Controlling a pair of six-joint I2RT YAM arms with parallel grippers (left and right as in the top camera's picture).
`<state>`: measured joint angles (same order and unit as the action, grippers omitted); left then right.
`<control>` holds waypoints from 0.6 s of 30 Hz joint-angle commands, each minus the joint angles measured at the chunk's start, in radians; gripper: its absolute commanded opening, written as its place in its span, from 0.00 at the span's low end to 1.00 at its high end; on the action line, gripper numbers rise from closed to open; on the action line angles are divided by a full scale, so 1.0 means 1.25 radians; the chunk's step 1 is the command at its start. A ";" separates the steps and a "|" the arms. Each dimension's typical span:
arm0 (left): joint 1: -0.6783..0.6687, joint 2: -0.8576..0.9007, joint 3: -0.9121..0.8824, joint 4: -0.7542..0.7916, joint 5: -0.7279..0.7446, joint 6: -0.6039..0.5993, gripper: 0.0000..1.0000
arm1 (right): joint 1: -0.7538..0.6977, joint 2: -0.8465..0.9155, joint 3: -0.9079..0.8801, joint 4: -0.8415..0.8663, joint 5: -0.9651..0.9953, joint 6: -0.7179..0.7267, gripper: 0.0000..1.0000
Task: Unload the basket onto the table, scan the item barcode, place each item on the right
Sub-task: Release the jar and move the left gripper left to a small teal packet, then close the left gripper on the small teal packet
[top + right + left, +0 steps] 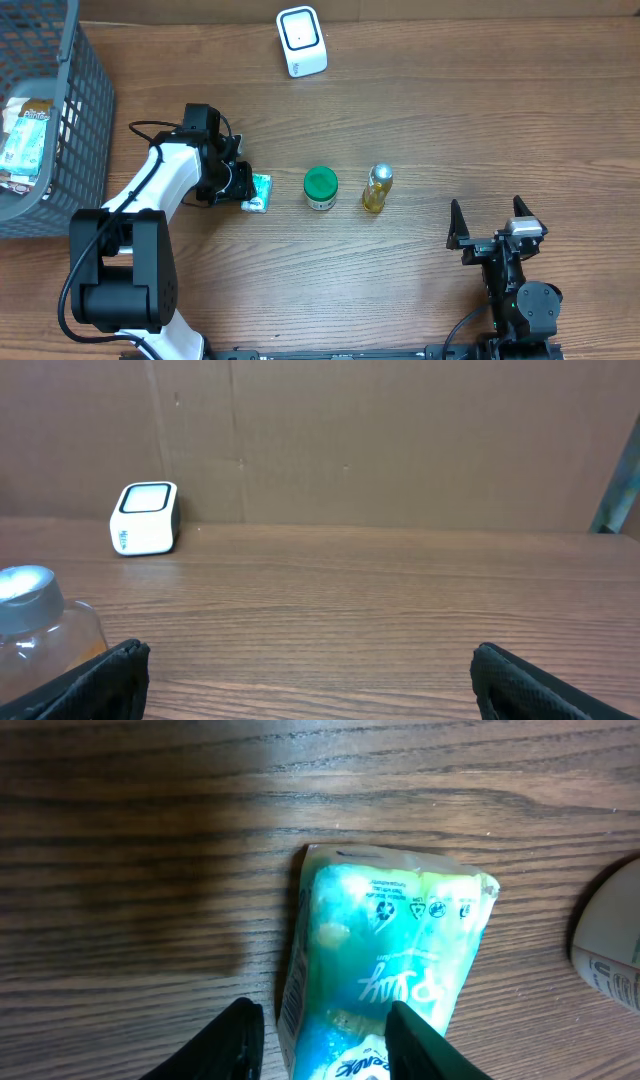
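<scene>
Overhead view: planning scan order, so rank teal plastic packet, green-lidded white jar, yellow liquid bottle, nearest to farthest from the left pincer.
1. Teal plastic packet, at the left pincer.
2. Green-lidded white jar, middle.
3. Yellow liquid bottle, rightmost.

The green-and-blue pouch (390,960) carries a row of small recycling-type symbols near its top seam, white cursive lettering I can't make out, and what looks like a barcode along one edge.

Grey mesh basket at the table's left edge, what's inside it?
Inside the grey plastic mesh basket lie flat printed packets, at least two, overlapping. Whatever sits beneath them, and the part of the basket beyond the picture's edge, cannot be seen.
</scene>
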<state>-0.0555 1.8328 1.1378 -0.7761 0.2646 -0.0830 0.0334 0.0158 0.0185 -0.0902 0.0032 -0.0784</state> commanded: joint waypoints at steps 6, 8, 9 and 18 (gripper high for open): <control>-0.003 -0.011 -0.005 0.012 -0.009 -0.015 0.40 | 0.000 -0.001 -0.009 0.005 -0.005 -0.001 1.00; -0.003 -0.011 -0.005 0.014 -0.009 -0.018 0.40 | 0.000 -0.001 -0.009 0.005 -0.005 -0.001 1.00; -0.003 -0.011 -0.005 0.015 -0.009 -0.022 0.40 | 0.000 -0.001 -0.009 0.005 -0.005 -0.001 1.00; -0.004 0.012 -0.005 0.023 -0.008 -0.042 0.38 | 0.000 -0.001 -0.009 0.005 -0.005 -0.001 1.00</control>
<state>-0.0555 1.8332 1.1378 -0.7502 0.2577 -0.1200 0.0334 0.0158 0.0185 -0.0895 0.0032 -0.0784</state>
